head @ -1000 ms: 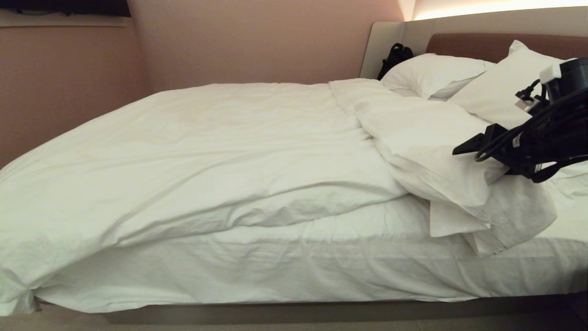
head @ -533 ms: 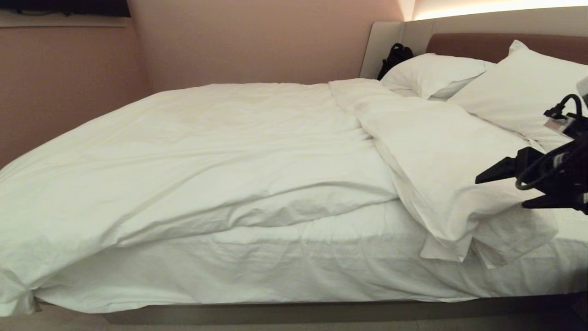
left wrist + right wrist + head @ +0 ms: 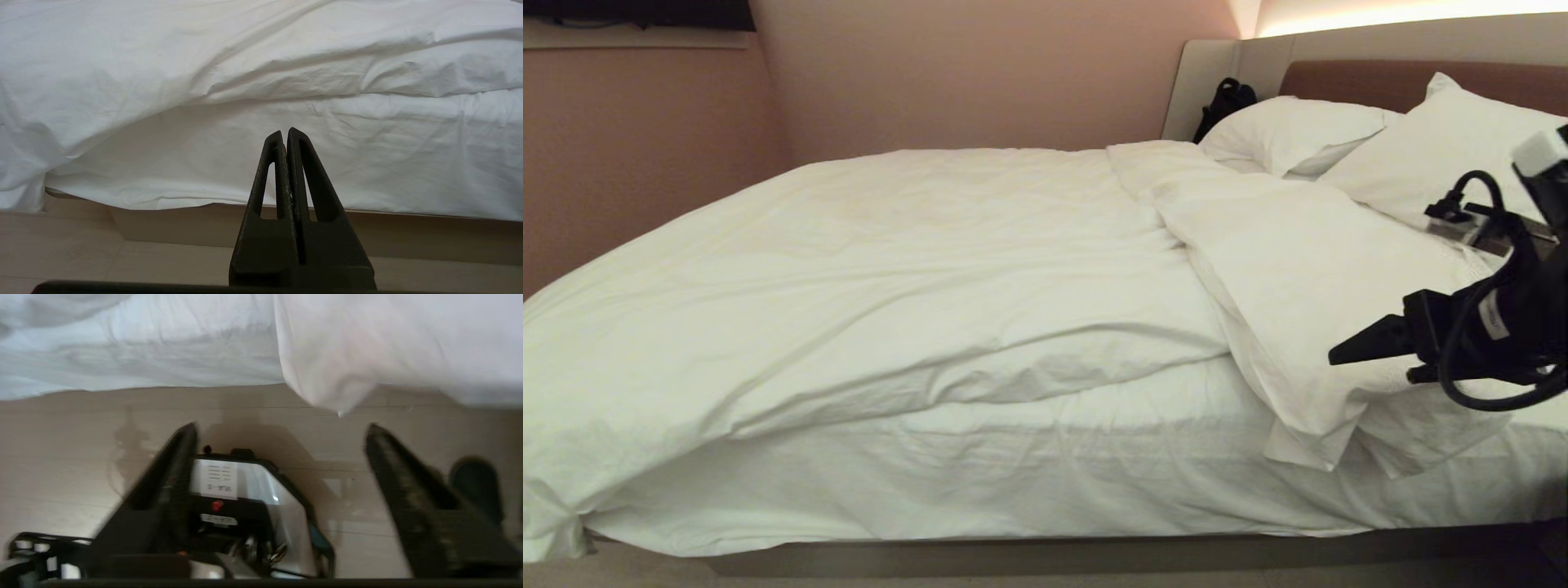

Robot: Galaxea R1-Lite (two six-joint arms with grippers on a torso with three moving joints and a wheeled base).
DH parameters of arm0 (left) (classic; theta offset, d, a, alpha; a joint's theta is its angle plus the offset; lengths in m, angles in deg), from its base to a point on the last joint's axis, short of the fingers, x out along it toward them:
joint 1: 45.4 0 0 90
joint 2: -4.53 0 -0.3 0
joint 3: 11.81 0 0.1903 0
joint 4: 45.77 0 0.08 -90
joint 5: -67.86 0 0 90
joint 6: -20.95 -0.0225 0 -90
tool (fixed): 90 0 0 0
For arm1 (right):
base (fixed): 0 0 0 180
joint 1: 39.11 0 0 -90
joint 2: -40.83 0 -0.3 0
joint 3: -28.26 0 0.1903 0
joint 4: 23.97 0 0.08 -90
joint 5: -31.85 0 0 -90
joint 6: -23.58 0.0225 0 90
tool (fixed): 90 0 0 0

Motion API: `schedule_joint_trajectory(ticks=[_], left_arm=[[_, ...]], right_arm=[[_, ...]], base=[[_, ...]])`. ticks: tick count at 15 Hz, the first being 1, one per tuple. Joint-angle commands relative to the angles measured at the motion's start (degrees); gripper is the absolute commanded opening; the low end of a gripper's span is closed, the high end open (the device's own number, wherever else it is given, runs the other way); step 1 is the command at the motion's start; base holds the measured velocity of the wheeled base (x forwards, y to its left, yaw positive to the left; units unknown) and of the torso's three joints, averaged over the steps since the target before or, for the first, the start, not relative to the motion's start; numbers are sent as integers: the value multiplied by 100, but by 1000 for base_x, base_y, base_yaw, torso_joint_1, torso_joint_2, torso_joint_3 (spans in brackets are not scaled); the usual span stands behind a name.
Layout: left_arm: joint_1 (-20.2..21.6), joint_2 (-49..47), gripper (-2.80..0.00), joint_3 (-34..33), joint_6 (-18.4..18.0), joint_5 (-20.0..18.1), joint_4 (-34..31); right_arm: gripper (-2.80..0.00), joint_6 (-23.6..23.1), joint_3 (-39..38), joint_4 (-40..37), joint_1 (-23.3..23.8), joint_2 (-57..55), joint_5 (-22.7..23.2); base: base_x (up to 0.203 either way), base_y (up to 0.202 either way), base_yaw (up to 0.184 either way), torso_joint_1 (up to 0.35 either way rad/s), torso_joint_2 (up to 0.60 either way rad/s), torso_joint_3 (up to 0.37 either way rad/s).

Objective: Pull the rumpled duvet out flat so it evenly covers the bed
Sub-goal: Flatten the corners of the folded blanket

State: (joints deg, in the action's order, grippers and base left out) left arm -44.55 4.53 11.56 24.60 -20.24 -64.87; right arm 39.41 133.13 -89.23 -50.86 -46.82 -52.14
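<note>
Duvet lies rumpled across the bed, its near edge bunched up off the sheet. Two pillows rest at the headboard. Right gripper hovers above a folded corner, fingers spread, empty. Left gripper hangs beside the bed, fingers closed.

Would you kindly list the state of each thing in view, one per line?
Duvet: rumpled, top corner folded back, near edge short of the bed's side.
Bed: sheet exposed along the near side.
Pillows: propped at the headboard.
Right hand: open, empty.
Left hand: shut, empty, low beside the bed.
</note>
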Motion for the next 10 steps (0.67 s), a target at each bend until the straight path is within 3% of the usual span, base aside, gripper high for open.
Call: schedule_joint_trajectory(ticks=[1,3,6,10], left_arm=[[3,0,-280,0,4,3,4],[3,-4,-280,0,4,3,4],[3,0,-280,0,4,3,4],[3,0,-280,0,4,3,4]], right_arm=[[-280,-264,159,489,-121,-730,-476],[-280,-759,363,903,-302,-1354,-1116],[-280,-1920,717,1292,-685,-2081,-1951],[-280,-3482,856,1886,-943,-2305,-2344]], base=[[0,0,0,0,0,0],[0,0,0,0,0,0],[0,0,0,0,0,0],[0,0,0,0,0,0]])
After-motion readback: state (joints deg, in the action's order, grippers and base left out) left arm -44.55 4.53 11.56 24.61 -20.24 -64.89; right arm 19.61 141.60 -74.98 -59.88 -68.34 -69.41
